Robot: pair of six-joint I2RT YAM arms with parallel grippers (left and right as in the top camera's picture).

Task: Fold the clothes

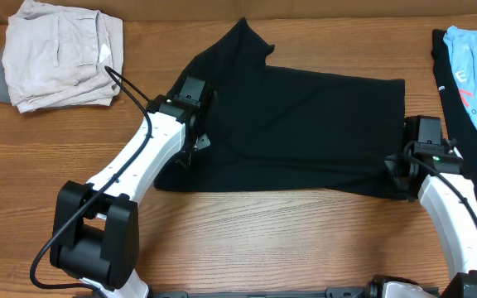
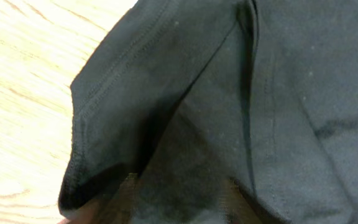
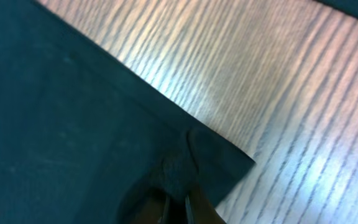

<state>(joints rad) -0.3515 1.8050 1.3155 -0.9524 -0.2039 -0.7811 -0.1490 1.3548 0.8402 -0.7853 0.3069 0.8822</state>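
The black T-shirt lies mid-tabletop, its long axis running left to right, straight edge at the right, one sleeve jutting toward the far side. The right claw is closed, pinching the shirt's near right corner. The left claw sits over the left edge; it is opening, not gripping. If only one claw holds during a lift, the soft cloth would likely drag, bunch and skew the fold.

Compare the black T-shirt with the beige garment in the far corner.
The black T-shirt lies spread wide in the middle; the beige garment sits folded in a compact stack. The black T-shirt is dark and plain; the beige garment is pale, with visible seams. Both are cloth resting on the wooden table.
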